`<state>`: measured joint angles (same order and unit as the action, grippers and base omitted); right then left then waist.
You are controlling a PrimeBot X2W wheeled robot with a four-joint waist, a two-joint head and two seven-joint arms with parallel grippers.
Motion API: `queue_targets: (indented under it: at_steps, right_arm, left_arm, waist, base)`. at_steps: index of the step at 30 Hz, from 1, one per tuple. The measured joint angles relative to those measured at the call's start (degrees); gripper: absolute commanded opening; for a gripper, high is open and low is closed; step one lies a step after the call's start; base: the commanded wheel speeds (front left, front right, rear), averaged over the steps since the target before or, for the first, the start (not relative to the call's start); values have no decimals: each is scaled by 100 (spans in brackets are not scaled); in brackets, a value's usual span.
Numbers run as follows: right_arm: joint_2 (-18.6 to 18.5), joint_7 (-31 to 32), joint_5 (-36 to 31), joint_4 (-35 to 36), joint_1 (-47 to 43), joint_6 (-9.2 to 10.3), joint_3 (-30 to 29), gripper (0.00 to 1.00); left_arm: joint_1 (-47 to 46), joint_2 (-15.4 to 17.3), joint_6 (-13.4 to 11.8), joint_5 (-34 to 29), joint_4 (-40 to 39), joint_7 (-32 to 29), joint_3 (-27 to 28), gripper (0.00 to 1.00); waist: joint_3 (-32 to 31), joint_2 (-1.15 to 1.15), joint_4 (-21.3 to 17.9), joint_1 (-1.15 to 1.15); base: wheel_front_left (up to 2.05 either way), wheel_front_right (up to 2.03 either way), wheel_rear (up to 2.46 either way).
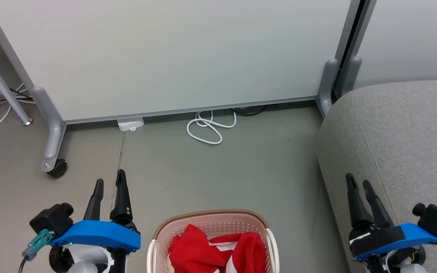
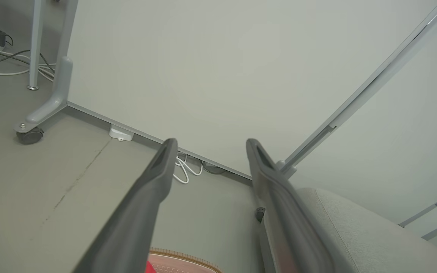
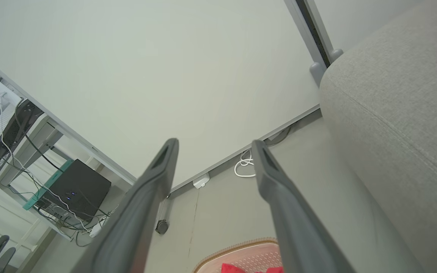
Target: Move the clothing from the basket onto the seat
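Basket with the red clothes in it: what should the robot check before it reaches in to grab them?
1. Clothing lies in the basket: ok.
2. Left tool open, nothing in it: ok.
3. Right tool open, nothing in it: ok.
4. Seat has bare room, in the part seen: ok.
5. A tool is over the basket: not ok, both stand off to its sides.
6. How many garments are in the pile: cannot tell.

Grey floor (image 1: 241, 170), pale partition (image 1: 165, 57) — coiled cable (image 1: 208, 129)
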<state>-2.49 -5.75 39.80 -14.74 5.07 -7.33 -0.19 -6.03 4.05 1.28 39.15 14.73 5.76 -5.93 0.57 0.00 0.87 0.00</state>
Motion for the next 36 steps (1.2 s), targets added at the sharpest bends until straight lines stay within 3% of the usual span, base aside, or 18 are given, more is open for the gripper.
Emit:
queue_targets:
  at_steps: [36]
  right_arm:
    - [-11, -544, -2139, 89, 24, -7, 211, 100]
  left_arm:
    - [-149, 47, -192, -2100, -25, 545, -412, 100]
  waist:
    - [74, 0, 60, 0]
  base:
    - [0, 0, 0]
